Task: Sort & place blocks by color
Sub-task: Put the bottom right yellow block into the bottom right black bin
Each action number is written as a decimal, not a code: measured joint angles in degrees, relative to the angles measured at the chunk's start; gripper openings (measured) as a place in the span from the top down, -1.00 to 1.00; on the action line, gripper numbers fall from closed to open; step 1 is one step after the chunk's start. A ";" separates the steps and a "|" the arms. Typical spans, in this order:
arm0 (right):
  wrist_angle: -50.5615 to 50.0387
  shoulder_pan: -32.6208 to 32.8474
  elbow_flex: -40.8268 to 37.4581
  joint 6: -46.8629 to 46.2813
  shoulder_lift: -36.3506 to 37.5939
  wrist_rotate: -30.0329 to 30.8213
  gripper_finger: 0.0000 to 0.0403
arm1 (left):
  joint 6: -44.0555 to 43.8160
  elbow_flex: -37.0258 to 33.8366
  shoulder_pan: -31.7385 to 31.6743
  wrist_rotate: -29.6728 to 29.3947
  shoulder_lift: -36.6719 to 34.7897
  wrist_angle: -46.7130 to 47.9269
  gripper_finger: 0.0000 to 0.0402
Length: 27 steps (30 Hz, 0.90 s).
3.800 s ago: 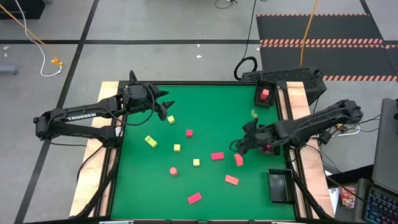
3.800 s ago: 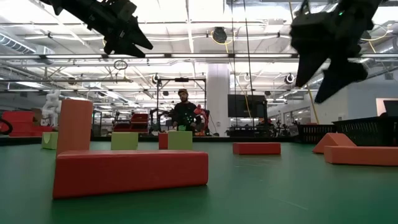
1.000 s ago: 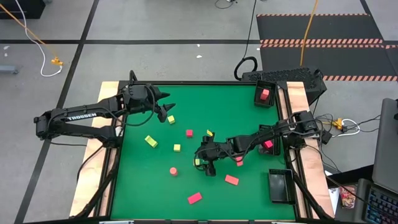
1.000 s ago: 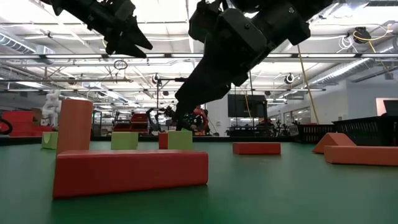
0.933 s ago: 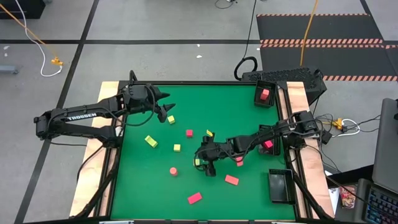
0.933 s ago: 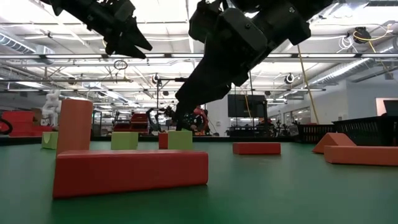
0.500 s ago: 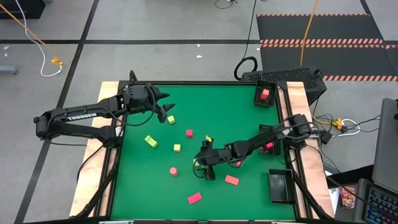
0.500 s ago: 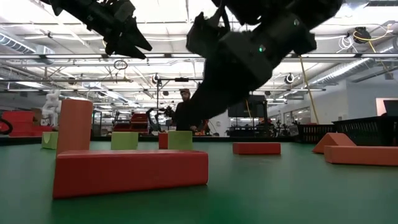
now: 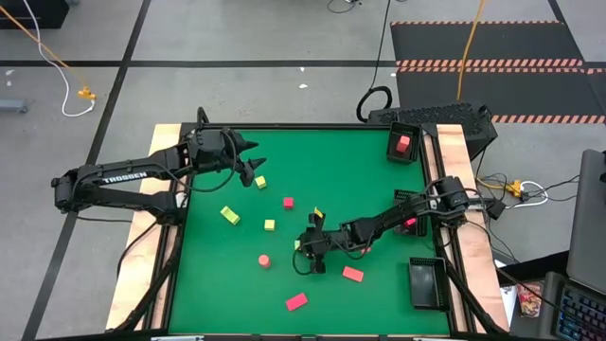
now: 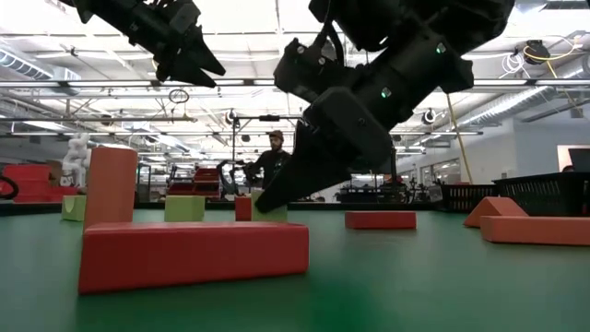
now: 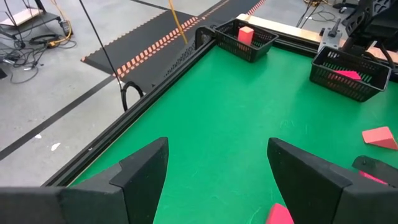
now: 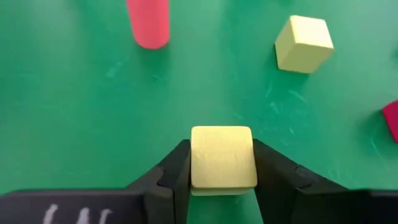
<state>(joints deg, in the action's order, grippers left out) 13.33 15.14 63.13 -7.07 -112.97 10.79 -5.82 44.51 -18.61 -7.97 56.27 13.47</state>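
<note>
Right end effector gripping a yellow cube mid-counter; next comes a clean lift.

High view: right end effector (image 9: pixel 305 254) low on the green counter (image 9: pixel 208 284); left end effector (image 9: pixel 251 168) waits open. Low view: fingers reach counter level. Right wrist view: yellow cube (image 12: pixel 222 156) squarely between both fingers (image 12: pixel 177 168); lift straight, clear of the pink round piece (image 12: pixel 148 22).

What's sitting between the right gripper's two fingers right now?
A yellow-green cube sits between the right gripper's fingers, which press against its two sides. The right wrist view shows this most clearly, with green table around it.
</note>
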 joint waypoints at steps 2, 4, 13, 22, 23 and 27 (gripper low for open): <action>-0.27 -0.02 0.01 0.14 0.06 -1.73 0.40 | 0.03 0.00 0.00 0.00 0.00 0.00 -0.36; -3.09 -0.02 -0.02 -0.50 1.35 -2.46 0.40 | 0.13 0.00 0.00 0.00 0.00 0.06 -0.36; -40.07 2.70 0.01 -18.10 23.98 -7.97 0.40 | 0.11 0.00 0.00 0.02 0.00 0.44 -0.36; -70.92 11.74 0.03 -60.54 36.09 -30.24 0.40 | -0.28 0.00 0.00 0.02 0.00 0.44 -0.36; -72.85 13.03 0.03 -64.02 36.09 -33.67 0.40 | -0.28 0.00 0.00 0.02 0.00 0.44 -0.36; -76.35 17.35 -0.01 -74.27 35.29 -42.44 0.40 | -0.25 0.00 0.00 0.02 0.00 0.43 -0.36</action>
<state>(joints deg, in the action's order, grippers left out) -63.02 32.48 63.11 -81.34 -77.68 -31.65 -6.08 44.51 -18.61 -7.94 56.27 13.91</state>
